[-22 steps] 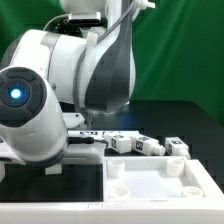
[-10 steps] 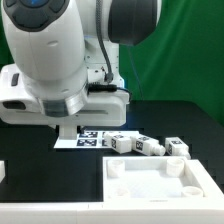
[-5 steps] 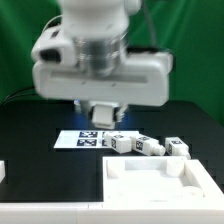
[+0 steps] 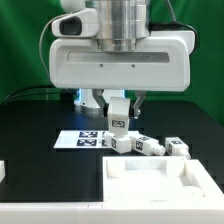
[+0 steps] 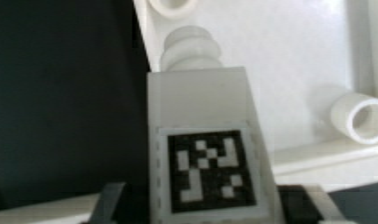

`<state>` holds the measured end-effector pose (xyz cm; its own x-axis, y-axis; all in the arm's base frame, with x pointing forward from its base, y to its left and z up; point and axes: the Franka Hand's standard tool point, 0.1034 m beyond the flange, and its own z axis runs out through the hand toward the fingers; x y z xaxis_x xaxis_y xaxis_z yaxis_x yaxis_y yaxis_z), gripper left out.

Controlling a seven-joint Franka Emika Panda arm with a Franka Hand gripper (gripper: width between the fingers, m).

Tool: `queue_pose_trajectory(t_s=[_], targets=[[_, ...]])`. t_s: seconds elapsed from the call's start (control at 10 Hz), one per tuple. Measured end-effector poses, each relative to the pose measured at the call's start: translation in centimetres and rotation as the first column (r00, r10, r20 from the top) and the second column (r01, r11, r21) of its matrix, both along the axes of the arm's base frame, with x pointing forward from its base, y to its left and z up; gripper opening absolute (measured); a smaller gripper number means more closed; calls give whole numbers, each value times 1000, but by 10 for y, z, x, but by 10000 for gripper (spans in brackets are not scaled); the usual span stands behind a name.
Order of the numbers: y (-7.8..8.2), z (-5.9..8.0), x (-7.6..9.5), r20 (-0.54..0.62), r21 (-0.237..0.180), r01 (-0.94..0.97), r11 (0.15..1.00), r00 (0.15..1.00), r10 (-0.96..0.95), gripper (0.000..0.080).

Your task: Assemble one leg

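Observation:
My gripper (image 4: 118,112) hangs over the back middle of the table and is shut on a white leg (image 4: 118,121) with a black-and-white tag. In the wrist view the held leg (image 5: 200,120) stands between the dark fingers (image 5: 118,200), its round peg pointing away from the camera. The large white panel (image 4: 160,183) with round corner sockets lies at the front right. In the wrist view the panel (image 5: 310,60) lies below the leg, with sockets showing. Several more legs (image 4: 140,145) lie in a row behind the panel.
The marker board (image 4: 85,138) lies flat on the black table behind the panel, below the gripper. A small white part (image 4: 3,171) sits at the exterior view's left edge. A green backdrop stands behind the table.
The arm has swung round from the exterior view's left to the middle. The wrist now faces the camera squarely, and the gripper with the leg has come into sight over the marker board.

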<state>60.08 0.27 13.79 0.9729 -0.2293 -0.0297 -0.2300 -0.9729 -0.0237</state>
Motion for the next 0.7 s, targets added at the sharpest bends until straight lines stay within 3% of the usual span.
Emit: queue_pose_trajectory(t_s=[0.1,0.2,0.3,0.4,0.5,0.6,0.7], targets=[[9,-13,-18,80,-1,17,1000,997,-16,285],[19,-20,-20,165,-4,28,1000,986,-27,285],[37,-25,-10,285,0,39,999,958,-37,285],[57,-20,0,396,7,38,999,918,-38,285],[74,-14,4,424,21,51,998,904,-55,285],[75,-9,7,513,10,46,999,857,-45,285],[73,-16,3,535,0,46,999,844,-39,285]])
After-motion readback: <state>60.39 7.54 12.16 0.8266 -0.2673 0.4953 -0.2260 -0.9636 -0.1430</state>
